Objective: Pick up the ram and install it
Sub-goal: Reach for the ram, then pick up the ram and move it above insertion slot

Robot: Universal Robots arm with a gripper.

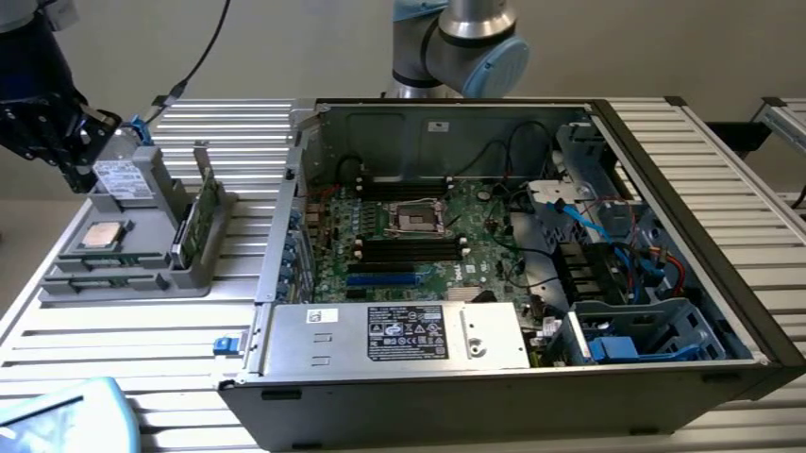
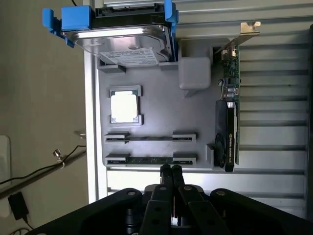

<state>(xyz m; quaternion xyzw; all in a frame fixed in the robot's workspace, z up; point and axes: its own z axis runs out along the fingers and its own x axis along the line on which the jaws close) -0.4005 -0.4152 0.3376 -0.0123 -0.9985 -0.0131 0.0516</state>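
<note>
You're on the pick-up approach: jaws pressed shut and empty, just short of the ram (image 2: pixel 149 159) in its grey tray (image 2: pixel 195 122), so grasping calls for parting them first.

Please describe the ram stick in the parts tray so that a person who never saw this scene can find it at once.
Look at the grey tray beside the open computer case. The ram sits in the tray's slotted row nearest the shut gripper. It is a long, thin green stick, unlike the square silver processor and the bigger graphics card nearby.
</note>
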